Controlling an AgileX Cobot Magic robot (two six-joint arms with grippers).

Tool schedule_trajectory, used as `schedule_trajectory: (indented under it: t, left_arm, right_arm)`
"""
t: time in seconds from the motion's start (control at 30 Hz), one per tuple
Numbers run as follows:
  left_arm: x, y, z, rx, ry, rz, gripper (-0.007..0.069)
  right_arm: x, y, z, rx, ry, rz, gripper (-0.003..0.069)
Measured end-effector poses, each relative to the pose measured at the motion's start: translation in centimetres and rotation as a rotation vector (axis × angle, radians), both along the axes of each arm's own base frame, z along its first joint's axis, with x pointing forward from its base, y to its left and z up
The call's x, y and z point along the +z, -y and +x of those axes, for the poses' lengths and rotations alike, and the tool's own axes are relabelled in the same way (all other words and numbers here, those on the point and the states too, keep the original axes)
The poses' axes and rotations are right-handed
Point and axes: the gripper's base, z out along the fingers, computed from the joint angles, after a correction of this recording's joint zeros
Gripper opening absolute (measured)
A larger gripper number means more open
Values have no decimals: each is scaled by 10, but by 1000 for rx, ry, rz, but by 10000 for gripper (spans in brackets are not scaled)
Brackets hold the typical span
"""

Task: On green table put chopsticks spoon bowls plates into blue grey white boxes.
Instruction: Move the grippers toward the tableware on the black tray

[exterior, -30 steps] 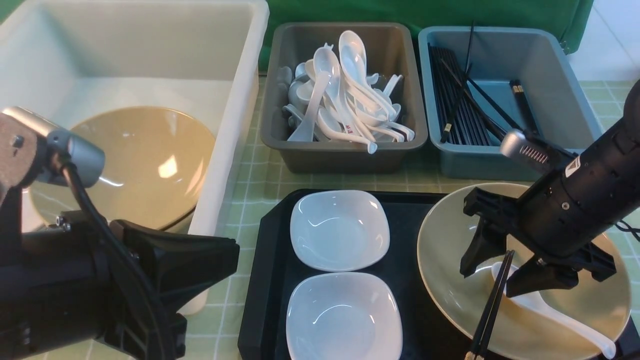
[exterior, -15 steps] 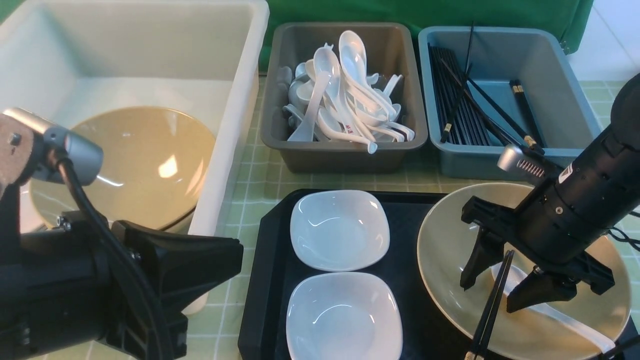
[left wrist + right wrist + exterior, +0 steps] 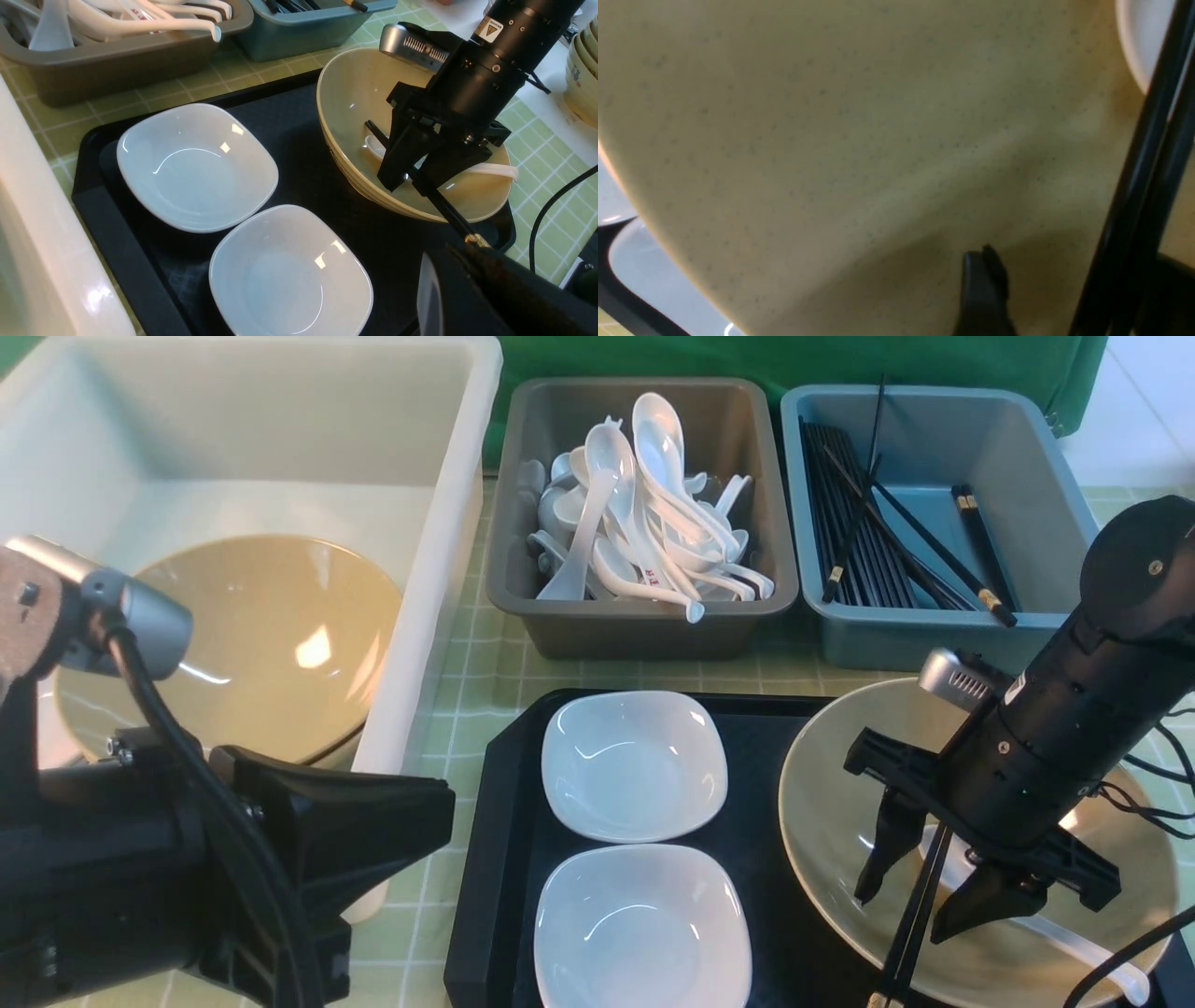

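Right hand (image 3: 920,887): we see fingers apart — straddling black chopsticks (image 3: 902,943) in the beige bowl (image 3: 822,803).
Left hand (image 3: 472,266): we find it closed.

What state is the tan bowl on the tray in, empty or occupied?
Occupied: the tan bowl holds black chopsticks leaning over its rim and a white spoon.

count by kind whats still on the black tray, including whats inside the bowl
white square plates: 2
tan bowl: 1
white spoon: 1
black chopsticks: 2
total: 6
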Motion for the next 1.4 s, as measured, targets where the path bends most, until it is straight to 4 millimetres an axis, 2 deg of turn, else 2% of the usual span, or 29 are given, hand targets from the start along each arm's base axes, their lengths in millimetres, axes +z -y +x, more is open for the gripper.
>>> schedule_trajectory:
  t: [0.1,0.13,0.17,0.2,0.23,0.53,0.7,1.1,1.3,1.4]
  left_arm:
    - [0,0,0,0,0,0,-1]
    - [0,0,0,0,0,0,-1]
    - [0,0,0,0,0,0,-1]
    - [0,0,0,0,0,0,-1]
    - [0,0,0,0,0,0,-1]
    - [0,0,0,-4,6,4,-1]
    - [0,0,0,-4,6,5,-1]
    - [0,0,0,-6,10,7,-1]
    - [3,2,4,-13,29,18,-1]
    - [12,6,10,-23,38,28,-1]
  right_arm:
    - [0,0,0,30,7,4,263]
    - [0,0,-1,44,10,5,195]
    - [0,0,-1,45,10,5,195]
    - [0,0,-1,54,11,7,128]
    - [0,0,-1,67,14,7,109]
    - [4,-1,-1,165,32,21,111]
    - [19,-1,6,228,62,7,111]
    - [67,0,9,290,243,10,111]
    - [96,2,29,296,415,10,111]
    - [112,10,43,294,501,3,111]
